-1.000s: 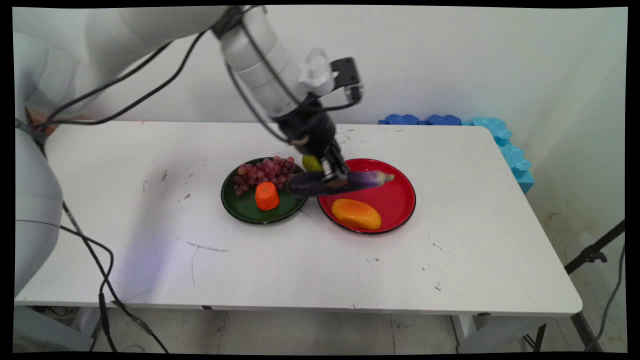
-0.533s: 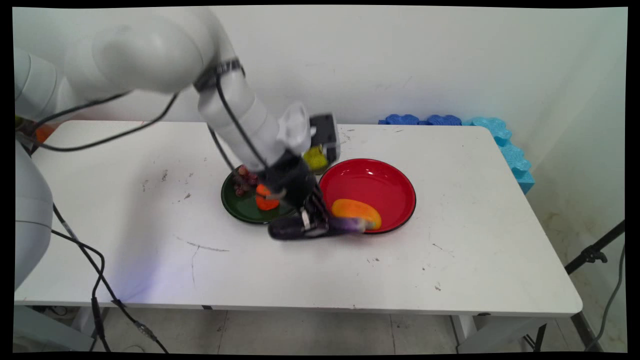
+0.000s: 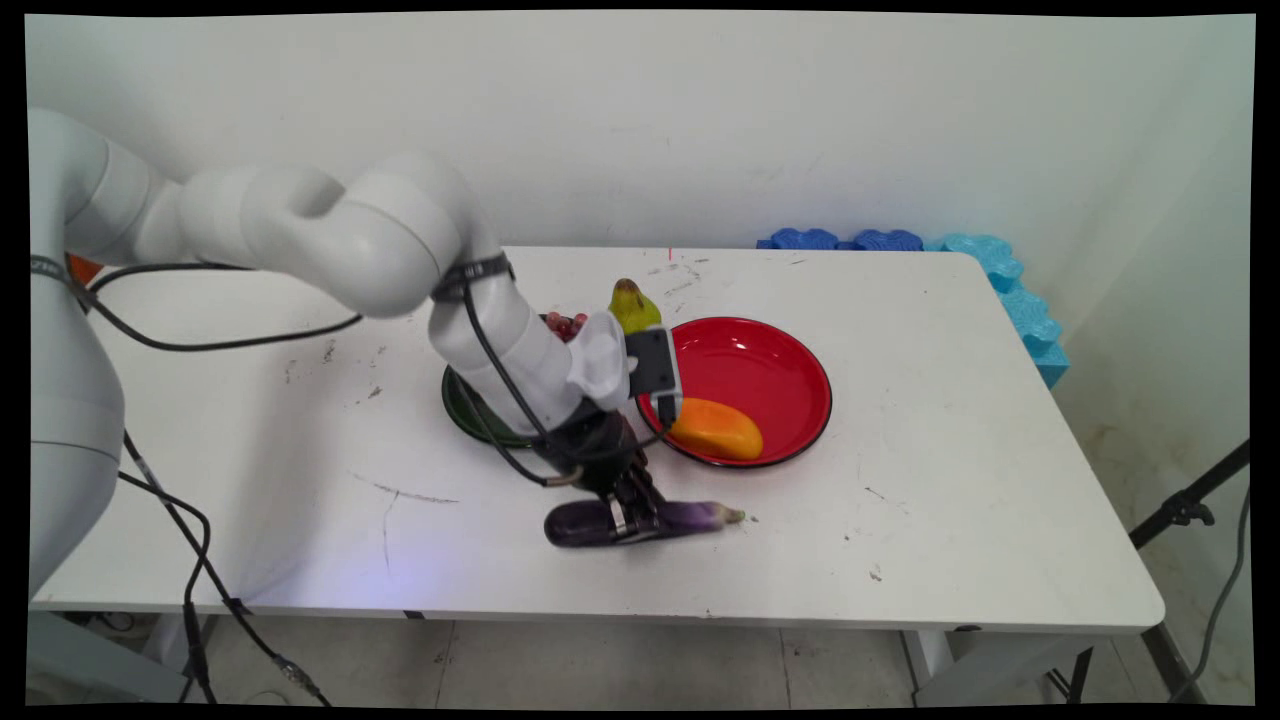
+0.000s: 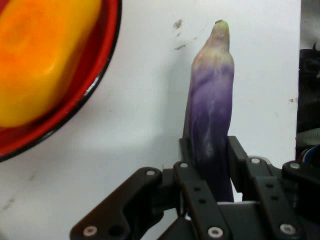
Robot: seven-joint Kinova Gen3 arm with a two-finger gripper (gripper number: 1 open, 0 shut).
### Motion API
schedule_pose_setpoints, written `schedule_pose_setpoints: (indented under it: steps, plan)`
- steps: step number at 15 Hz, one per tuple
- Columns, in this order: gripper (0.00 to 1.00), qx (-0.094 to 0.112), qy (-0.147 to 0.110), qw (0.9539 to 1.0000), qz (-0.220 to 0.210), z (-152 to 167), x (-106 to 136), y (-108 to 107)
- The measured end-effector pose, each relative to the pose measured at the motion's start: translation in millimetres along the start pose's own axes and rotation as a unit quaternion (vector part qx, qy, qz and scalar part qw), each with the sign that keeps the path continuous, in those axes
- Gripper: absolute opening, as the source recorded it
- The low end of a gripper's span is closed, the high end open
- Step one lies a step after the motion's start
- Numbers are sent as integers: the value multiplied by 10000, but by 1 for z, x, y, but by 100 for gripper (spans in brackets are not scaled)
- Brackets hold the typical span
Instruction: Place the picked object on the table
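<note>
A purple eggplant lies lengthwise on the white table in front of the two plates, and my gripper is shut on its middle. In the hand view the eggplant runs up between the fingers, its pale tip pointing away. Just behind it stands the red plate holding an orange-yellow mango, seen in the hand view as the mango at upper left. The arm hides most of the dark green plate; a few red grapes show above it.
A yellow-green pear-like fruit stands between the plates at the back. Blue foam pieces line the table's far right corner. The table's front edge is close below the eggplant. Black cables hang at the left.
The arm has carried the eggplant from above the red plate down and toward the table's front, where it now rests on the table surface. The gripper stays shut on it.
</note>
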Motion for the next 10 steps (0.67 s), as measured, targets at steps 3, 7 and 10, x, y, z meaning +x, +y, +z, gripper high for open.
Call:
schedule_pose_setpoints:
  steps: [3, 7, 10]
  plan:
    - [0, -28, 27, 10000, -52, 15, -5, 4]
    - [100, -6, 115, 9999, -75, 24, -8, 5]
    - [100, 46, 223, 9997, -102, 15, -4, 2]
